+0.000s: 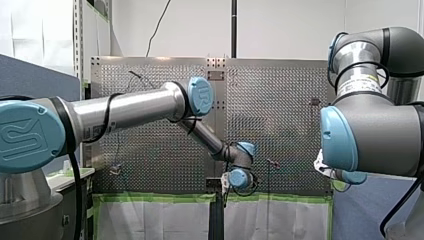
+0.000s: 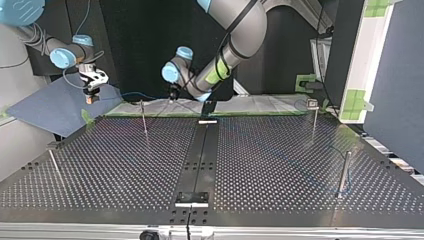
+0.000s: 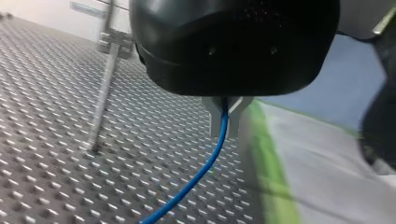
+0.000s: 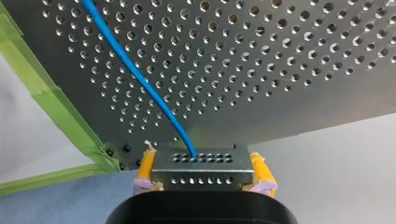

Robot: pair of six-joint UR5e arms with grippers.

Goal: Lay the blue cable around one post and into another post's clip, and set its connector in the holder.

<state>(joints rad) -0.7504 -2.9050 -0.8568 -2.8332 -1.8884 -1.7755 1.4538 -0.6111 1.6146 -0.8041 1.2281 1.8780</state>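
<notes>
Left gripper [image 3: 225, 115] pinches the blue cable [image 3: 201, 169] — right gripper [image 4: 204, 169] clamps its connector [image 4: 201, 176]. Too much tension between them could slip either grip.

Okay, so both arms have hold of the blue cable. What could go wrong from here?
The cable is pinched between my left gripper's narrow fingers, so a pull could let it slip out. My right gripper clamps the connector by its ends, so arms moving apart might draw the cable taut and twist it loose. The post stands close beside the left gripper and could catch the cable on the wrong side.
</notes>
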